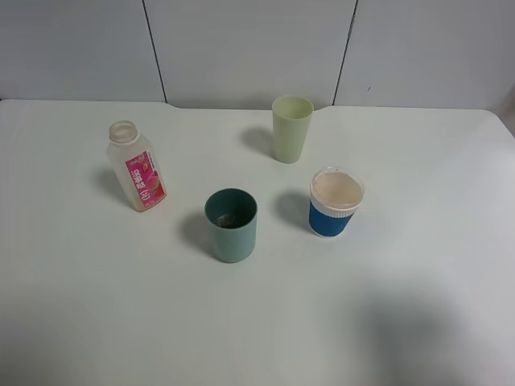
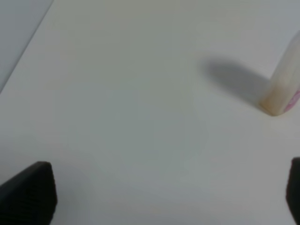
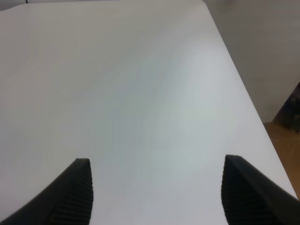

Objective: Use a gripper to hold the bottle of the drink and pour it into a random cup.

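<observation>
The bottle stands uncapped at the table's left, clear plastic with a pink-red label and a little drink at its bottom. The teal cup sits in the middle, something dark and speckled on its floor. Neither arm shows in the exterior high view. In the left wrist view the bottle's base is at the frame edge, well away from my left gripper, whose fingers stand wide apart with only table between them. My right gripper is open over bare table near the table's edge.
A taller pale green cup stands at the back centre. A blue-and-white paper cup sits right of the teal cup. The white table ends at a grey panelled wall; floor shows past its right edge.
</observation>
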Tool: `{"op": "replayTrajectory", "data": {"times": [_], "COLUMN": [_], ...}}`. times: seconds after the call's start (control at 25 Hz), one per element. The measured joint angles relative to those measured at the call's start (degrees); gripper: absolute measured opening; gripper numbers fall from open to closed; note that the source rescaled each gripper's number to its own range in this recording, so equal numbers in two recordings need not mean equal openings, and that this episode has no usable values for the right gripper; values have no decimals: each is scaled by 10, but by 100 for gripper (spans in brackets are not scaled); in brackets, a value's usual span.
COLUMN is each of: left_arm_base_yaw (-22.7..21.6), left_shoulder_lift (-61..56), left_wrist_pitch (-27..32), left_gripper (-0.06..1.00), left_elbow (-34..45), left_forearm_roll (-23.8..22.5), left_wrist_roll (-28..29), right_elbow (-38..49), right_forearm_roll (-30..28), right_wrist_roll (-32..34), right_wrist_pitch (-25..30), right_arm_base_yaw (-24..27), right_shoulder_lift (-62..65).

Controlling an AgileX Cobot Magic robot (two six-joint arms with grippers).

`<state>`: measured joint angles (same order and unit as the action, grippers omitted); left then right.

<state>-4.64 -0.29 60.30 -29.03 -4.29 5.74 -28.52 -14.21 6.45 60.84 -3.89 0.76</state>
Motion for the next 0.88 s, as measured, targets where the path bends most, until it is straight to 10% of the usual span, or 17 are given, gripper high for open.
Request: {"op": "replayTrajectory", "data": {"times": [0.88], "left_arm_base_yaw": [0], "left_shoulder_lift": [0], "left_wrist_pitch": [0], "left_gripper": [100], "left_elbow": [0], "left_forearm_roll": [1], "left_wrist_roll": [0], "right_elbow": [0], "right_forearm_roll": [0], "right_wrist_roll": [0], "right_wrist_pitch": [0], "right_arm_base_yaw": [0], "right_shoulder_lift": [0]}}
